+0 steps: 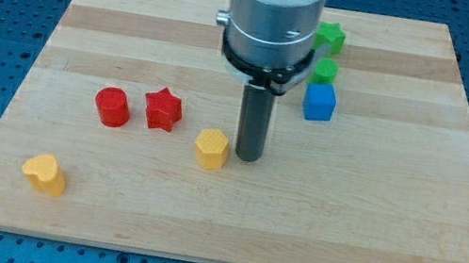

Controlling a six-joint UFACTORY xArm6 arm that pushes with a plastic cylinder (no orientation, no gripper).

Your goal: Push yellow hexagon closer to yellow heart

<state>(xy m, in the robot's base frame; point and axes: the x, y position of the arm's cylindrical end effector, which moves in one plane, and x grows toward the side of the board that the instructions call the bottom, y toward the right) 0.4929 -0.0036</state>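
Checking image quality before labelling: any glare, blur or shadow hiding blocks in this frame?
Camera view: even, soft light, only faint shadows under the blocks; no glare on the board. Yellow hexagon, yellow heart and my tip, just at the hexagon's right, are sharp. The arm's metal housing partly covers the green blocks behind it.

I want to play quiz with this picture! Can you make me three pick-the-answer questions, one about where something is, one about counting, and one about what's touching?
1. Where is my tip?
A. just to the view's right of the yellow hexagon
B. beside the blue cube
C. on the yellow heart

2. How many red blocks are there?
A. one
B. two
C. four

3. What is the yellow heart touching?
A. the yellow hexagon
B. the rod
C. no other block

Answers:
1 A, the rod ends right beside the hexagon.
2 B, a red cylinder and a red star.
3 C, it sits alone near the view's bottom left.
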